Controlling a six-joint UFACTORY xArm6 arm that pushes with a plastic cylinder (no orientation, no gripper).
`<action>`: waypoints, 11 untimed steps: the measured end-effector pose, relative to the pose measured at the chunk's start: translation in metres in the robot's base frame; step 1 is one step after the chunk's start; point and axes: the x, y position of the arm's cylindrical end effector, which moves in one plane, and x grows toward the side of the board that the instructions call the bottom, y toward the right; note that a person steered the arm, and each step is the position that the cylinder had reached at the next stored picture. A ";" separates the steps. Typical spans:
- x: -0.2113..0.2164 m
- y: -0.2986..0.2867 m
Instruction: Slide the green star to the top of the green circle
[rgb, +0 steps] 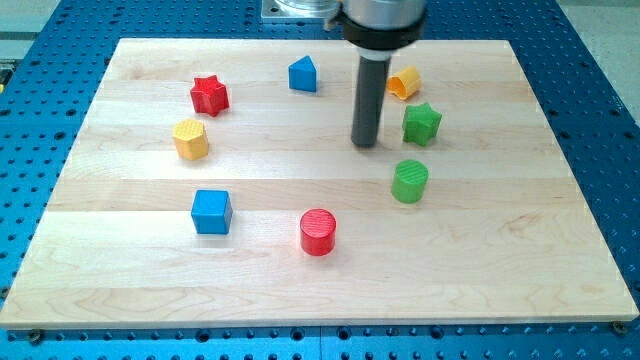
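**Desk:** Blocks are sitting scattered across our pale wooden board (560, 200), which is lying on a blue perforated table (610, 90). Where are we placing the rod?

**Photographer:** We are seeing my tip (365, 143) resting on the board near the view's top centre, just left of the green star (422, 122), with a narrow strip of wood showing between them. We are not seeing contact.

**Desk:** And the green circle?

**Photographer:** We are finding the green circle (409, 181) standing just below the star, right of the view's centre, close to it but apart. It is sitting below and to the right of my tip.

**Desk:** Are we reporting fingers apart or together?

**Photographer:** We are reporting neither: the arm is ending in a plain dark rod, so there are no fingers showing and nothing is being clamped.

**Desk:** What else are we listing?

**Photographer:** We are noting an orange block (404, 82) lying above the star, partly hidden behind the rod, its shape unclear. A blue block with a peaked top (303, 74) is sitting left of the rod. A red star (209, 95) is sitting toward the view's left, with a yellow block (190, 138) just below it. A blue cube (211, 211) and a red circle (318, 231) are occupying the lower middle, well apart from my tip.
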 end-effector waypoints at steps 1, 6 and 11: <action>-0.035 0.049; 0.015 0.066; 0.013 0.047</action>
